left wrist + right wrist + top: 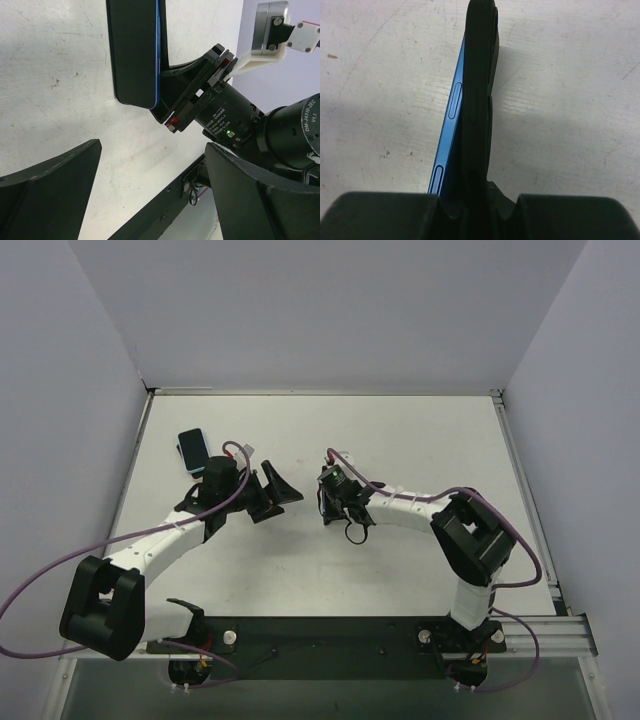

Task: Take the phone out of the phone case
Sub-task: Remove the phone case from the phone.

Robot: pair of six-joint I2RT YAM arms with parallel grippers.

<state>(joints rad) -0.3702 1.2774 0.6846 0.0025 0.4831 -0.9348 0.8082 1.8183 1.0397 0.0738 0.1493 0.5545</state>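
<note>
While low, right gripper (476, 202) (angled inward) around case (480, 60)

The worktop (430, 440) was a white, matte surface, closed in by pale grey walls at the back and both sides. Close up, it was scuffed, with fine scratches, faint grey smudges and a few dark specks. One flat rectangular device (193, 447) lay directly on it near the far left corner, blue-edged with a dark face up, its near end hidden under the left arm. A black base plate (330, 635) ran along the near edge, carrying both arm bases.
</note>
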